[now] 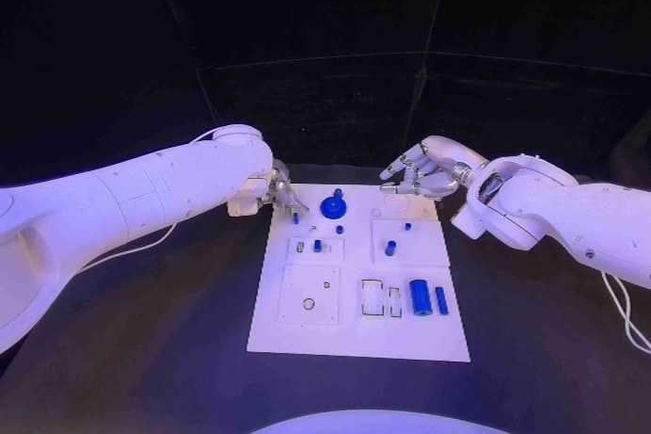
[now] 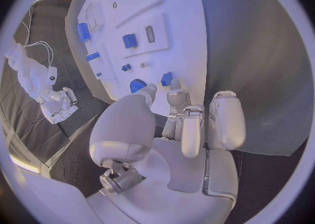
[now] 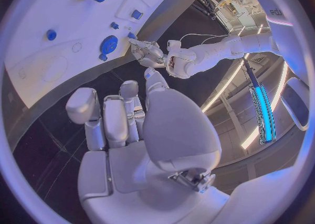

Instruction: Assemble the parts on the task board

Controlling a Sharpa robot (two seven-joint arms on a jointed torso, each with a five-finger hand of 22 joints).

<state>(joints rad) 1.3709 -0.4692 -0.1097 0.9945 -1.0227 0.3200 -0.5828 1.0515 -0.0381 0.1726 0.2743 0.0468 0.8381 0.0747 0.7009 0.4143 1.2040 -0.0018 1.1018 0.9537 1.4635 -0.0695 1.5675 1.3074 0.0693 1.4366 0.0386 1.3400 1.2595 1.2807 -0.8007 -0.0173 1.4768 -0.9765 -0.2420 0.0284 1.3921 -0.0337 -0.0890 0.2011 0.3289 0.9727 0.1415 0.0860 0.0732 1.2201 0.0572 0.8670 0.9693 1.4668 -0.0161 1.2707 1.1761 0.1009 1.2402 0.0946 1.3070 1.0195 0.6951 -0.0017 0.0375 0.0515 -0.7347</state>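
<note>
Board: the white board (image 1: 359, 335) lies flat in the middle of the black table (image 1: 163, 359), long side running near to far, so both hands can reach it from either flank.
Left hand: the left hand (image 1: 278, 191) sits at the board's far left corner, fingers reaching onto the plate beside a small blue peg (image 1: 296, 219); it looks to hold nothing, but whether a fingertip touches a part I cannot tell. In its wrist view the fingers (image 2: 190, 129) are bent and only slightly open, around the small blue peg.
Right hand: the right hand (image 1: 423, 175) hovers just past the far edge, right of centre, fingers curled loosely with nothing visible in them; its wrist view shows the fingers (image 3: 115, 121) clear of the board.
Round part: a blue round part (image 1: 334, 207) stands near the far edge between the two hands, but the left hand is placed to work on the small blue peg instead.
Loose parts: a blue cylinder (image 1: 420, 297) and a slimmer blue bar (image 1: 441, 300) lie side by side at the near right, apparently waiting beside their empty slots (image 1: 372, 297).
Progress: early, by my reading; several recesses are unfilled.
</note>
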